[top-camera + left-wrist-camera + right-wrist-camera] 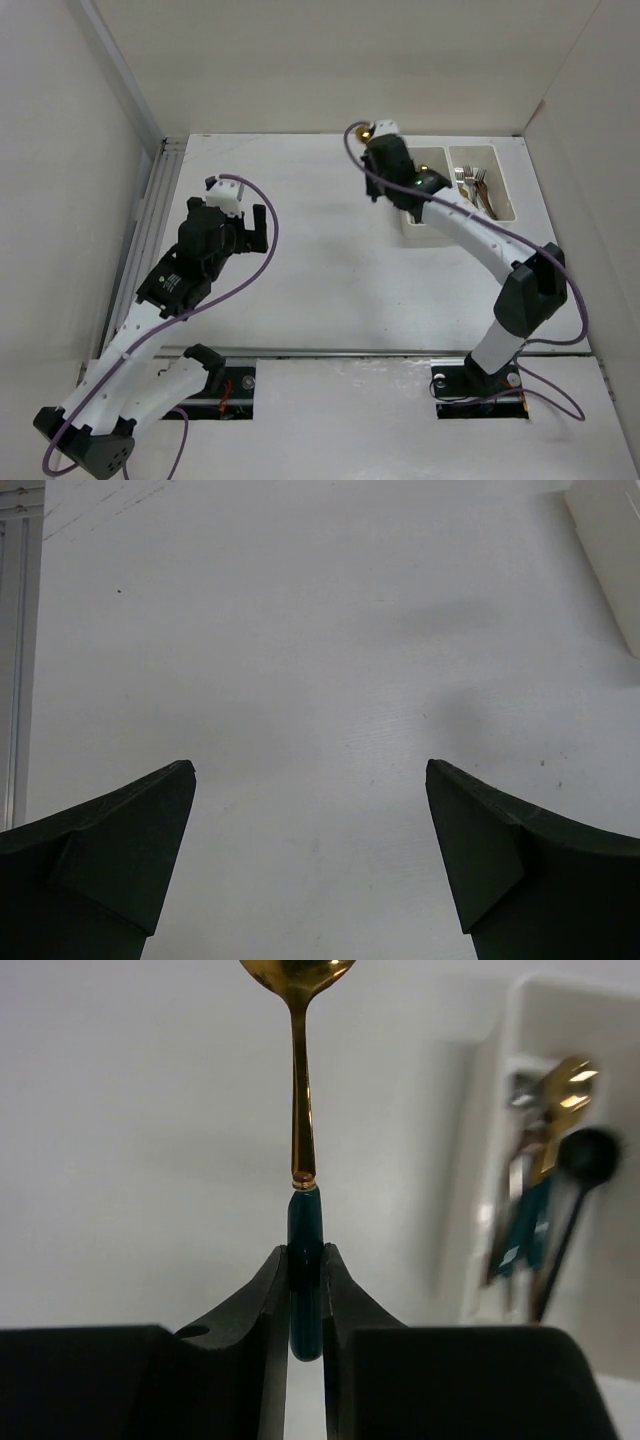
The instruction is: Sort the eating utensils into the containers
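Tabletop (330, 290), matt white and boxed in by plain pale walls (300, 60), with a ribbed metal rail (150, 220) along its 9 o'clock edge.

Two arms work over it. The right gripper (305, 1255) is clenched on one spoon (300, 1090) at its glossy dark green handle. The thin gold stem and rounded gold bowl point away from the fingers, and the spoon is clear of the surface, at 10 o'clock of the tray (505, 205). That tray is smooth white plastic with two oblong compartments, sitting at 2 o'clock on the table. Its 3 o'clock bin holds silver forks (472, 180), too small to count. In the right wrist view a black spoon (585, 1150) and a gold spoon head (565, 1075) blur together in it. The left gripper (308, 767) is spread wide, holding nothing, over bare table at 9 o'clock.
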